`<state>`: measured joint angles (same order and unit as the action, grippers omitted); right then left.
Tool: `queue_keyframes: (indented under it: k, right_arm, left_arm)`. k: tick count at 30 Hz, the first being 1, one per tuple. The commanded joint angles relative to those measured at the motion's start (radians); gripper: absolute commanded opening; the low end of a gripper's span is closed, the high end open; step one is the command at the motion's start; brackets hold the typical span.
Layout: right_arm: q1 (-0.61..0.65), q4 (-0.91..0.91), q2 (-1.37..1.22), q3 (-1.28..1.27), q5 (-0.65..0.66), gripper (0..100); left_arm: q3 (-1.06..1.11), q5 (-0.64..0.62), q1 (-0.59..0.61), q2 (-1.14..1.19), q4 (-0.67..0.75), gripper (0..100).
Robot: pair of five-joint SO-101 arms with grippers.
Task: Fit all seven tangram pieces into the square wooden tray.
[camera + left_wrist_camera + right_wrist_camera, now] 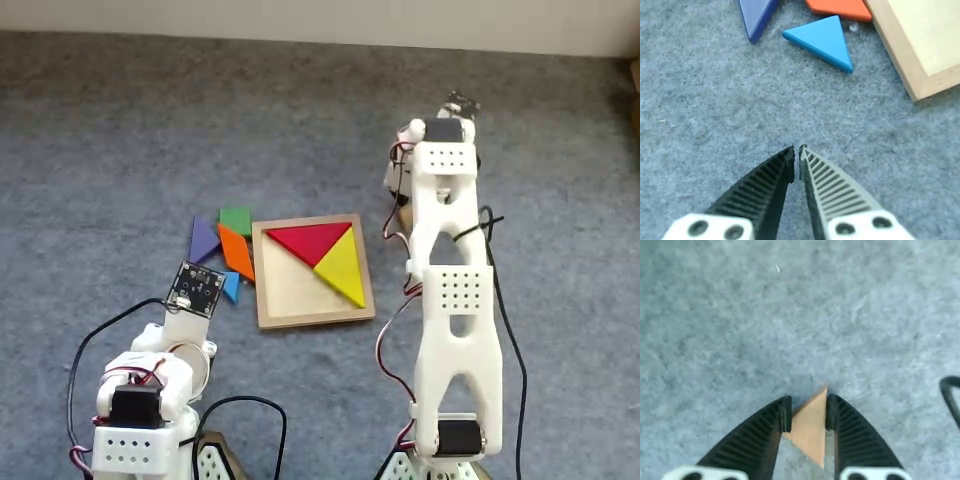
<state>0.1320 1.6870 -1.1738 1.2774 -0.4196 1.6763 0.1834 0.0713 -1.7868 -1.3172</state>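
Observation:
The square wooden tray (315, 318) lies mid-table and holds a red triangle (305, 240) and a yellow triangle (343, 268). To its left lie a green square (236, 220), a purple triangle (203, 240), an orange parallelogram (236, 250) and a small light-blue triangle (231, 286). My left gripper (796, 150) is shut and empty over the carpet, short of the light-blue triangle (822, 39) and the tray's corner (900, 55). My right gripper (806, 412) is shut on a tan triangle (810, 432), low over the carpet to the right of the tray.
Grey carpet covers the table. The right arm (450, 300) stretches along the tray's right side, with cables (505, 300) beside it. A dark cable (950, 395) shows in the right wrist view. The left arm's base (140, 420) sits at the near left.

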Motion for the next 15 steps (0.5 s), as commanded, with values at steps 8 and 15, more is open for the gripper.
queue_keyframes:
  k: [8,15]
  right_arm:
    - [0.027,0.077,0.082,0.128,0.235,4.1]
    - [0.039,0.081,0.107,0.124,0.334,4.0]
  left_arm:
    - [0.019,-0.008,-0.005,-0.025,-0.005,5]
    - [0.019,-0.008,-0.005,-0.025,-0.005,5]
